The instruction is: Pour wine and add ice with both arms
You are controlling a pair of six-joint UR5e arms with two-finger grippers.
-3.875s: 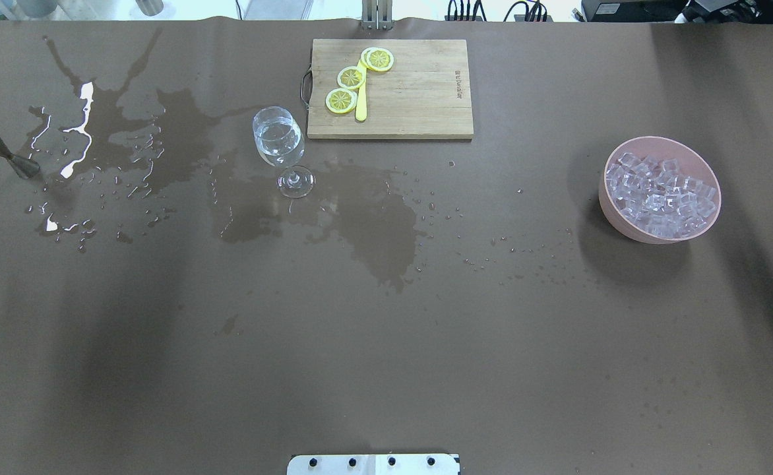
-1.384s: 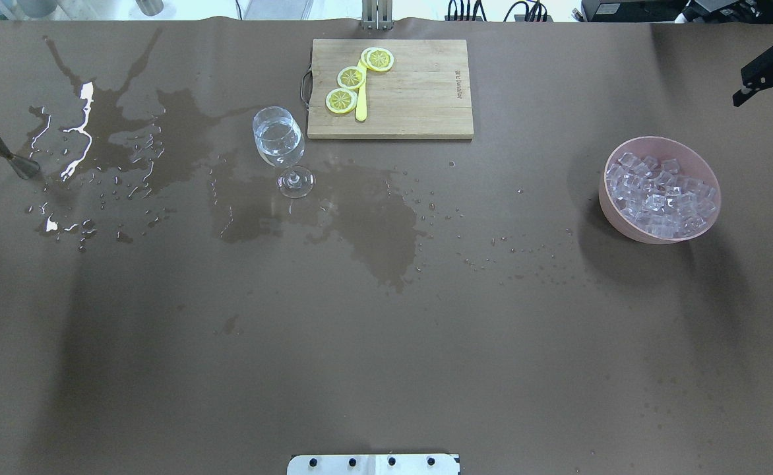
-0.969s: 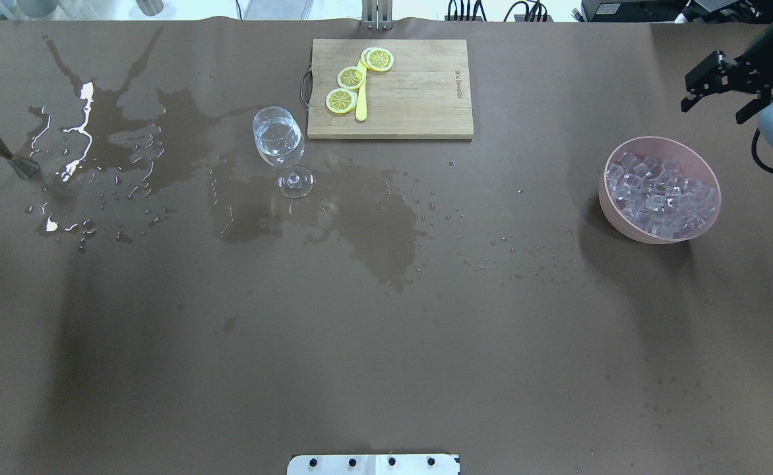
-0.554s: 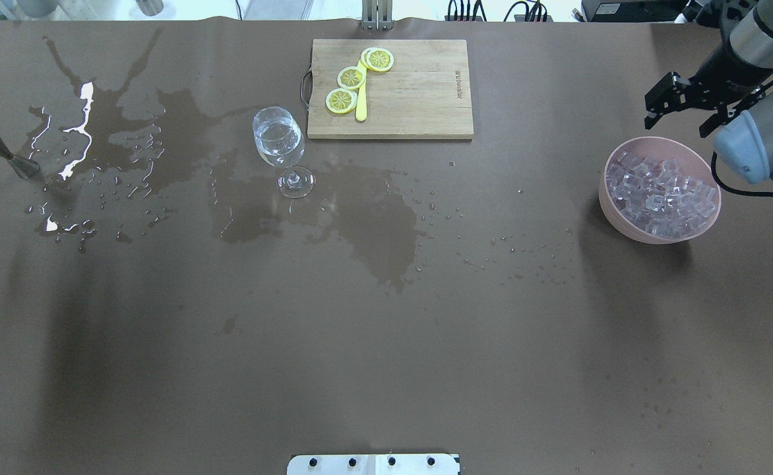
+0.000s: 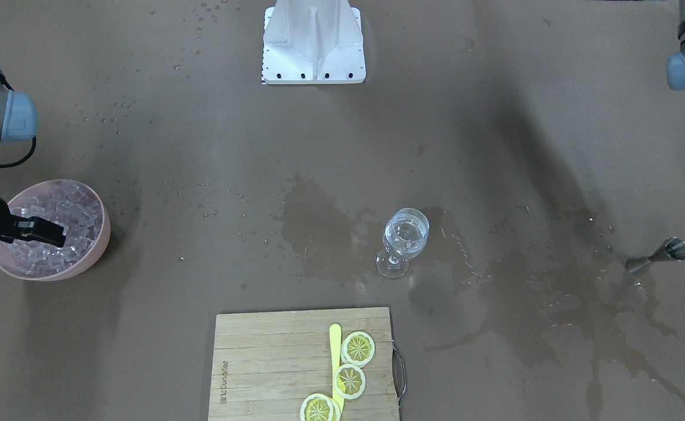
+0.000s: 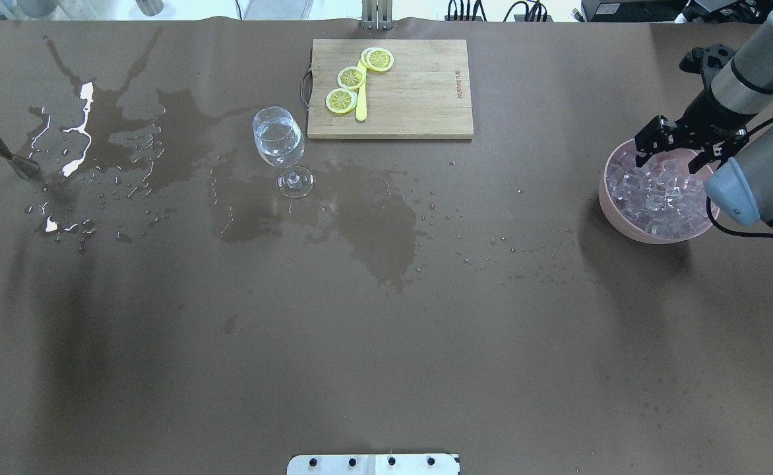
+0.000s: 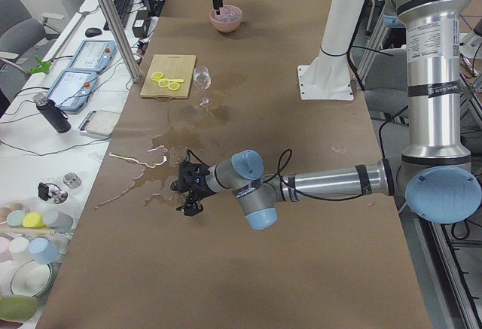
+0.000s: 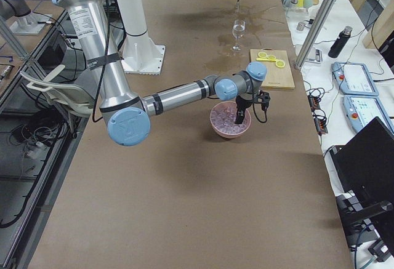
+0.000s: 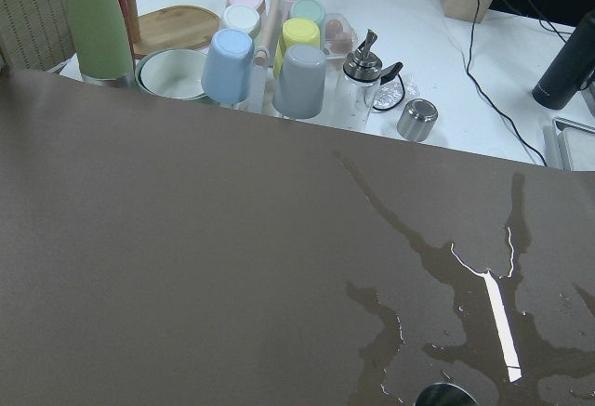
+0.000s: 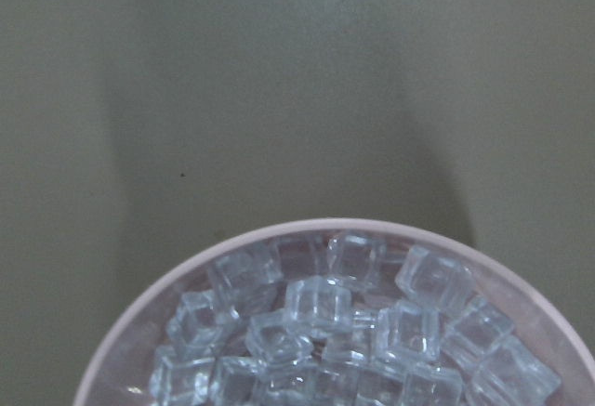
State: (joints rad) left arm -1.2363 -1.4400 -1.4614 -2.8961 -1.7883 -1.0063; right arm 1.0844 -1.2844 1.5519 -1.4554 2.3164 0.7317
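The wine glass point(image 6: 279, 142) stands upright left of centre with clear wine in its bowl; it also shows in the front view point(image 5: 404, 237). The steel jigger point(image 6: 0, 153) stands at the far left among spilled liquid. The ice point(image 6: 663, 198) fills a pink bowl point(image 6: 614, 211) at the right. My right gripper point(image 6: 669, 161) is open and hangs over the bowl's far side, just above the ice point(image 10: 325, 332). My left gripper point(image 7: 188, 197) shows only in the exterior left view, low over the table by the spill; it is open.
A wooden cutting board point(image 6: 419, 86) with lemon slices and a yellow knife lies at the far middle. Wet patches point(image 6: 373, 218) spread over the brown cover. The white mounting post point(image 5: 313, 41) stands at the near edge. Cups and bottles point(image 9: 270, 62) sit beyond the far edge at the left.
My right arm has come in from the right edge and moved down to the pink bowl with its gripper open. The glass, jigger and bowl have not moved.
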